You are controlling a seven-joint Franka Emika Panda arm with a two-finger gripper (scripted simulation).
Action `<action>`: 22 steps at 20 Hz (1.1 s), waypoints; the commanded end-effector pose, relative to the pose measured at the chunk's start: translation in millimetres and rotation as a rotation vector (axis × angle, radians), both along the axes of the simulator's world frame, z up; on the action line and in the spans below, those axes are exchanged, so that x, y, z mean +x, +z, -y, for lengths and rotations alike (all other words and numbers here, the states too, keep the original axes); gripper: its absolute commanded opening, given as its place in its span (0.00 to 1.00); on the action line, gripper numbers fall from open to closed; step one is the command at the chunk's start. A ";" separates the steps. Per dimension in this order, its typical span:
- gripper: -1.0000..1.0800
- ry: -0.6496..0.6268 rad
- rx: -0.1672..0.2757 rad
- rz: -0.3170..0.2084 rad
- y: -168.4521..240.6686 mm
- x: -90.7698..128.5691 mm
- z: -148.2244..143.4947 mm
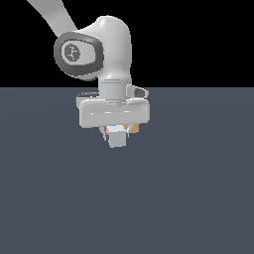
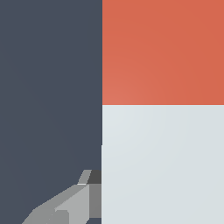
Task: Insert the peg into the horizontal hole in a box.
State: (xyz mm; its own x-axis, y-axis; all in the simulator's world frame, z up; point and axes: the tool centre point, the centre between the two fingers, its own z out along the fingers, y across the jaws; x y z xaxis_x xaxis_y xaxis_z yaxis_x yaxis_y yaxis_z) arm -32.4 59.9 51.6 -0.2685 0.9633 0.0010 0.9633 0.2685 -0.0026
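In the exterior view we see the arm's end effector (image 1: 117, 133) pointing down over the dark table (image 1: 188, 198), its fingers closed onto the peg (image 1: 117, 136), whose pale end faces us; a sliver of tan-orange, likely the box (image 1: 134, 128), shows just behind it. In the wrist view we find the peg (image 2: 162, 109) filling the right half of the frame, red-orange part above white part, one grey finger (image 2: 70, 203) against it.
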 end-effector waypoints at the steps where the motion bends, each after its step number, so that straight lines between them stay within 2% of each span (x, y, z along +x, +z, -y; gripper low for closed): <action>1: 0.00 -0.035 0.000 0.003 3.2 5.5 -6.1; 9: 0.00 -0.091 0.000 0.003 5.9 14.0 -15.6; 22: 0.00 -0.094 0.000 0.002 6.1 15.0 -16.1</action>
State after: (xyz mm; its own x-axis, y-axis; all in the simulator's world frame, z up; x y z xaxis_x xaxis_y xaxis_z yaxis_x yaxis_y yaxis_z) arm -17.6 76.0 57.3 -0.1771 0.9842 0.0003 0.9842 0.1771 -0.0012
